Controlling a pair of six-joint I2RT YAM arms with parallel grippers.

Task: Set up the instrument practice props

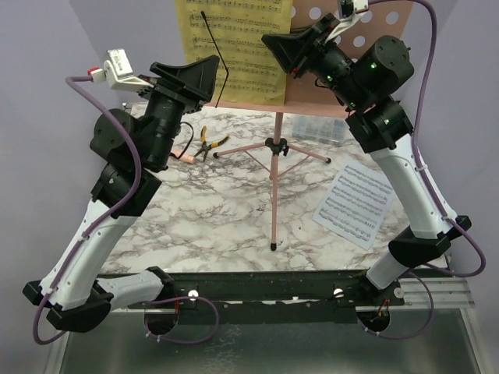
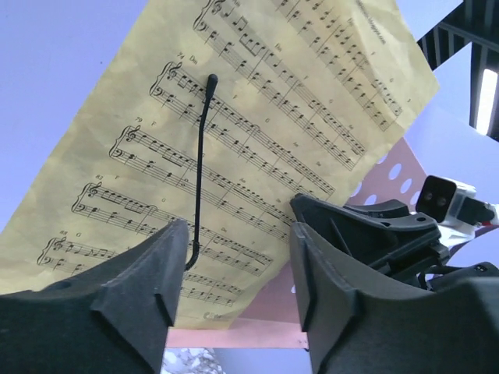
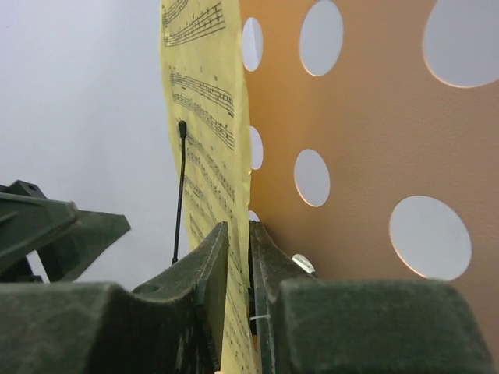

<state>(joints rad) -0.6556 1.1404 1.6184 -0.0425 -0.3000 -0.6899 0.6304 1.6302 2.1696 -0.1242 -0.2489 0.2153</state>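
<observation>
Right pincer [image 3: 239, 227] sits at the right edge of the yellow music sheet [image 2: 273, 117], its fingers only a narrow slit apart with the paper running between them. I cannot tell whether the pads are pressing the paper. Left pincer [image 2: 238, 226] is clearly open, its fingers well apart and holding nothing. It hovers just in front of the sheet's lower part, near a thin black rod [image 2: 200, 156] that stands upright across the page.

The sheet lies flat against the left part of the desk of the pink music stand [image 3: 374, 156]. That stand rises on its tripod at the far middle of the worktop [image 1: 218, 218].

The step in hand looks like seating the yellow page on the stand, and it seems nearly finished. The next move probably calls for both arms to back straight off toward the near side. The right fingers would need to be wide enough not to drag the paper sideways or nudge the light stand. A white music sheet [image 1: 359, 204] lies flat on the worktop at the near right, not yet placed.
</observation>
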